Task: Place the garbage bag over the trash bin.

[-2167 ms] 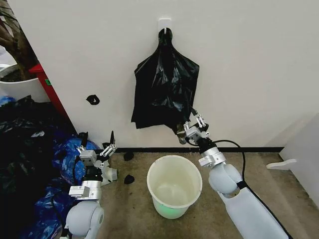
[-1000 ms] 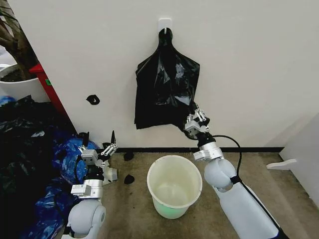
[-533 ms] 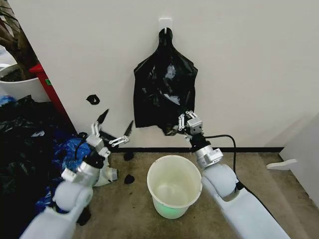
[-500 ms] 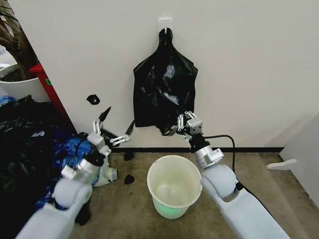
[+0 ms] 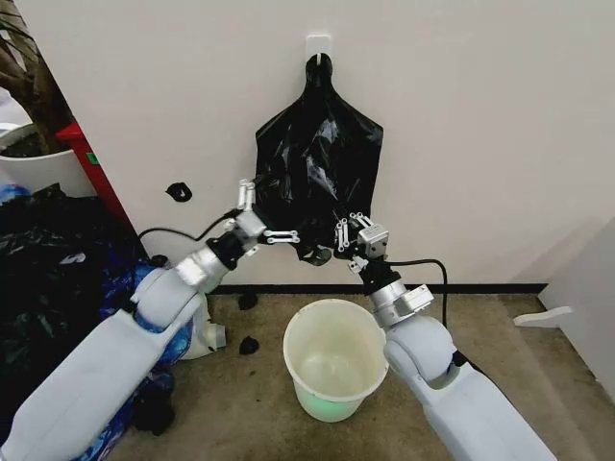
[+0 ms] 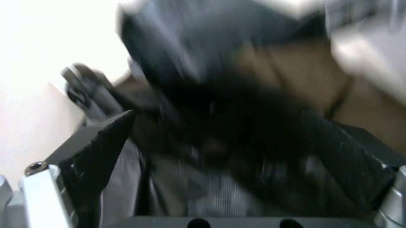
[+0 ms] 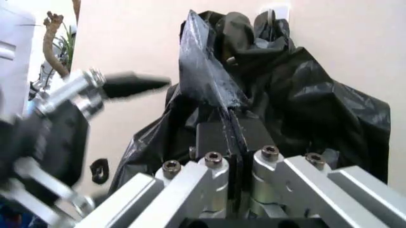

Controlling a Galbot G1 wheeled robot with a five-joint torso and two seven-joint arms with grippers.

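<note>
1. Pinching a fold near the lower edge of the garbage bag (image 5: 317, 173), the right hand (image 5: 348, 240) has its fingers pressed together on the plastic.
2. Left hand (image 5: 261, 219) spreads wide at the bag's lower left.
3. Bag hangs from a wall hook (image 5: 318, 44).
4. Trash bin (image 5: 336, 370) stands on the floor below, a little out from the wall's foot.

A heap of blue and black bags (image 5: 58, 288) lies on the floor by a white plant pot (image 5: 38, 168); small dark scraps (image 5: 249, 345), perhaps plastic, lie nearby.
</note>
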